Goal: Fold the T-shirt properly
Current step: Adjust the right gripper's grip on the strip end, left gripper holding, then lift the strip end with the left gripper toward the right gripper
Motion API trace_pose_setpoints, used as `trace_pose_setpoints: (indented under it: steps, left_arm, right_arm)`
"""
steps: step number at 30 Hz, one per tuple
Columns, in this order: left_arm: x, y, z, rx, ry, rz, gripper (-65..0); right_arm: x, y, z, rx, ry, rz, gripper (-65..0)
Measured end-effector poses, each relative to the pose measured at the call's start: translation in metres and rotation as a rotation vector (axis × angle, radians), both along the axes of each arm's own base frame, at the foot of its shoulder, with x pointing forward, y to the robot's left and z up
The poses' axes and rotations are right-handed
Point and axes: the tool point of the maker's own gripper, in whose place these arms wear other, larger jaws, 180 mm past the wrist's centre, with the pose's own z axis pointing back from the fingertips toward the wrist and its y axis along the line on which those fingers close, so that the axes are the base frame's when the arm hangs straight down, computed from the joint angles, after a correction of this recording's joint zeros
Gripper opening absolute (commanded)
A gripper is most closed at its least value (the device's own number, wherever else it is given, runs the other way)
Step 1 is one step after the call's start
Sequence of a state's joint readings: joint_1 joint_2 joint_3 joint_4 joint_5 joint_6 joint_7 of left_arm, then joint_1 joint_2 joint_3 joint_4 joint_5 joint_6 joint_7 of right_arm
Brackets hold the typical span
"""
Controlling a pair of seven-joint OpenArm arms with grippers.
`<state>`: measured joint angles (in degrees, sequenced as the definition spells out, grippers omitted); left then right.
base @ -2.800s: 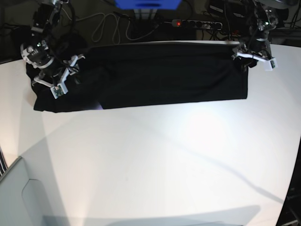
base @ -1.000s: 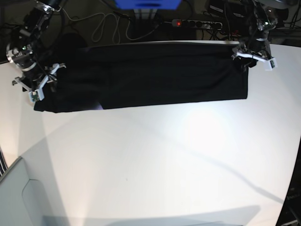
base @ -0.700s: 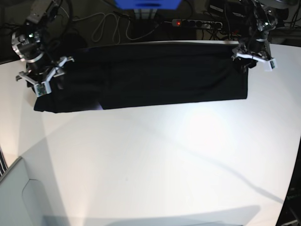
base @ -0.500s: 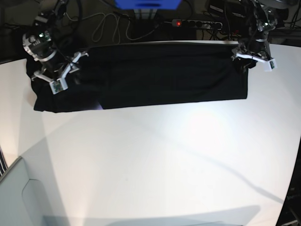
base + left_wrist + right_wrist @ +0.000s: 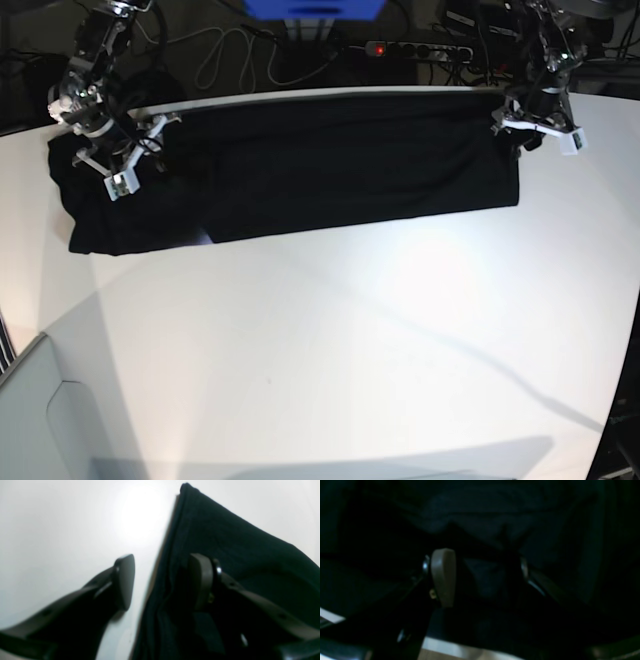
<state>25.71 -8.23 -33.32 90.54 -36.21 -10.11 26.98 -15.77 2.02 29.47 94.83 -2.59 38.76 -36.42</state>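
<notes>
On the left of the base view, the right gripper is over the sleeve end of the T-shirt; 1 second ago it was already over the cloth near its left end, and it has since shifted only a little. Its wrist view shows the jaws parted, with dark rumpled cloth bulging between them; I cannot tell whether any fold is actually pinched. That end of the shirt has changed shape as well; it now bulges further out to the left and looks more bunched than it did earlier.

The shirt lies as a long black band along the far edge of the counter, its plain side up, with a small bluish glint at its lower left edge.

On the right of the base view, the left gripper hangs at the far right corner of the cloth, roughly where it was before; its wrist view shows the jaws wide apart, 1 over bare counter and 1 over the cloth, straddling the hem but not closed on it. The right edge of the band now sits slightly further in than in the earlier frames.

My reading is that both ends are being lined up for a grasp, so the next fold has not begun.
</notes>
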Motion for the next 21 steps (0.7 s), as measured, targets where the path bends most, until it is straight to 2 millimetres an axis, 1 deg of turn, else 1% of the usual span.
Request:
trace_pose_setpoints:
  steps: [2,5,8,10,12,13,16,18,21]
  left_arm:
    - [0.001,-0.006,0.001,-0.006,-0.002,-0.015,-32.3]
    - [0.003,-0.012,0.001,-0.017,-0.008,-0.018,-32.3]
    - [0.002,-0.013,0.0,-0.019,-0.006,-0.017,-32.3]
    - [0.003,-0.013,-0.001,-0.024,-0.012,-0.01,-32.3]
    - [0.003,-0.014,-0.001,-0.027,-0.014,-0.009,-32.5]
    - [0.003,-0.015,-0.001,-0.028,-0.014,-0.008,-32.7]
    - [0.007,-0.026,-0.003,-0.039,-0.018,-0.04,-33.7]
    - [0.009,-0.035,-0.005,-0.054,-0.017,-0.061,-38.8]
    - [0.009,-0.042,-0.008,-0.07,-0.01,-0.07,-51.4]
  right_arm:
    - [-0.003,-0.002,0.002,-0.024,0.012,0.006,-34.6]
    - [-0.004,-0.004,0.013,-0.064,-0.004,0.017,-34.5]
    - [-0.001,-0.005,0.032,-0.103,-0.049,0.031,-34.5]
    - [0.007,-0.002,0.048,-0.11,-0.106,0.038,-34.5]
    - [0.012,-0.001,0.058,-0.112,-0.139,0.042,-34.5]
    - [0.013,-0.001,0.058,-0.115,-0.14,0.042,-34.5]
    - [0.01,-0.003,0.051,-0.116,-0.115,0.04,-34.5]
    - [0.011,-0.005,0.044,-0.112,-0.096,0.034,-34.5]
    - [0.016,-0.009,0.04,-0.088,-0.099,0.011,-34.5]
